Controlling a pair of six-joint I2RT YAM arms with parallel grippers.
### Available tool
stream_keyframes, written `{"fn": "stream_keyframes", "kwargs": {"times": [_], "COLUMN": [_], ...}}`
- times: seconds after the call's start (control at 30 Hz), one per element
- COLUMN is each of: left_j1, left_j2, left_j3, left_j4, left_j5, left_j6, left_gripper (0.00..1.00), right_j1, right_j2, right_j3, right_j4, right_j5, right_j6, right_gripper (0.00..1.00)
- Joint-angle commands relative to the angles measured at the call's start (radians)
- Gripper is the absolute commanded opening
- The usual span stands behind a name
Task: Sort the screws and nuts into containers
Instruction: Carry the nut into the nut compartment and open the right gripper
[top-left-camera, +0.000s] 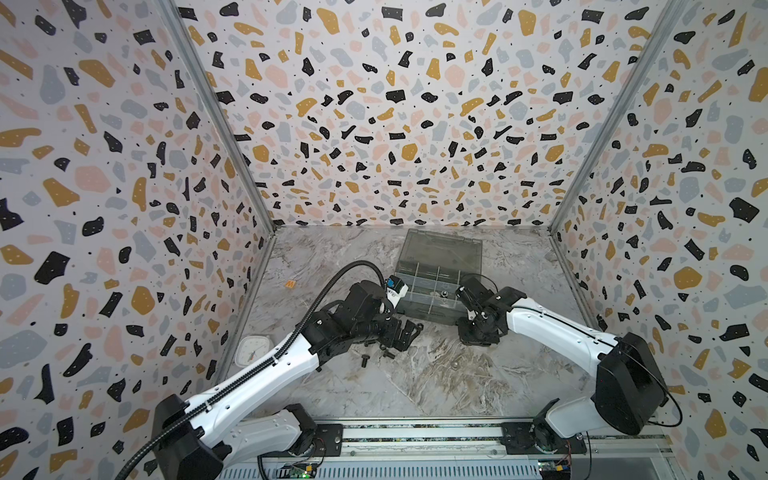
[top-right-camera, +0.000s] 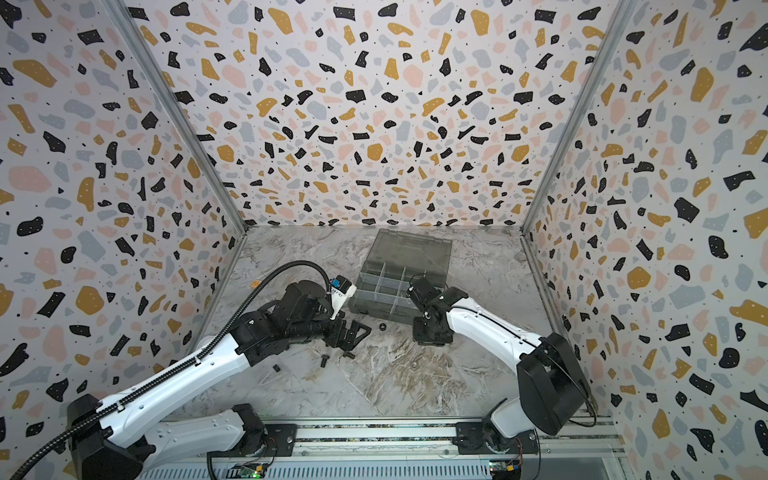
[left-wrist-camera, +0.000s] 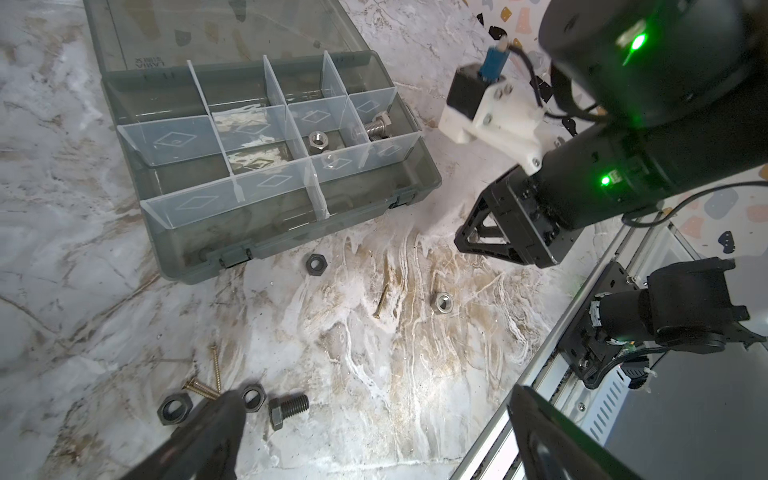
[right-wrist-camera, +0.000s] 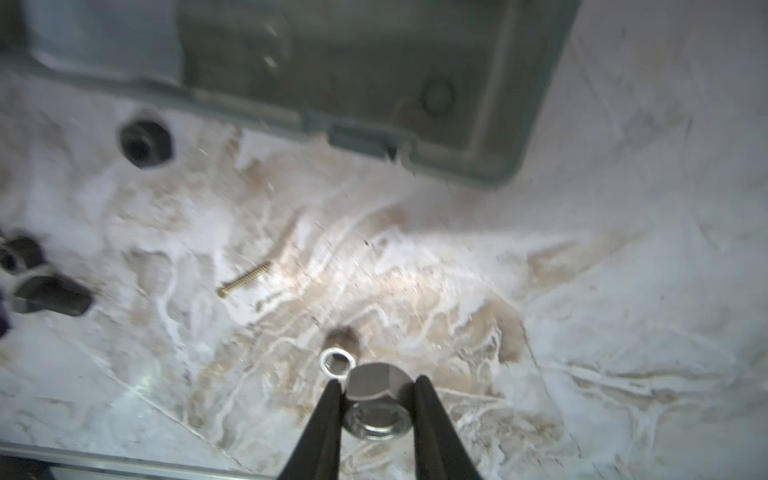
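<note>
My right gripper (right-wrist-camera: 378, 388) is shut on a shiny silver nut (right-wrist-camera: 376, 401), just above the table near the organiser box's front right corner (top-left-camera: 464, 337). A second silver nut (right-wrist-camera: 336, 361) lies on the table right below it. The smoky-grey box of containers (left-wrist-camera: 266, 166) stands open and holds a silver nut (left-wrist-camera: 319, 141) and a silver bolt (left-wrist-camera: 374, 126). My left gripper (left-wrist-camera: 376, 395) hangs open over the table with nothing between its fingers. A black bolt (left-wrist-camera: 289, 409), two black nuts (left-wrist-camera: 175, 408) and thin brass screws (left-wrist-camera: 203, 388) lie by its left finger.
A black nut (left-wrist-camera: 317, 264) and one brass screw (left-wrist-camera: 382, 301) lie in front of the box. A white square clock (top-left-camera: 252, 351) sits at the left wall. The box lid (top-left-camera: 442, 249) lies open toward the back wall. A metal rail (top-left-camera: 415, 436) runs along the front edge.
</note>
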Motion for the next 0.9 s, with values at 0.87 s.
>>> {"fn": "stream_keyframes", "kwargs": {"times": [0.87], "left_j1": [0.133], "left_j2": [0.144], "left_j3": [0.196], "left_j4": [-0.047], "left_j5": [-0.037], "left_j6": [0.080], "left_gripper": [1.00], "right_j1": [-0.188], "right_j2": [0.542], "right_j3": [0.641], "right_j4": [-0.036], "right_j5": [-0.070], "right_j6": [-0.277], "right_gripper": [0.22]}}
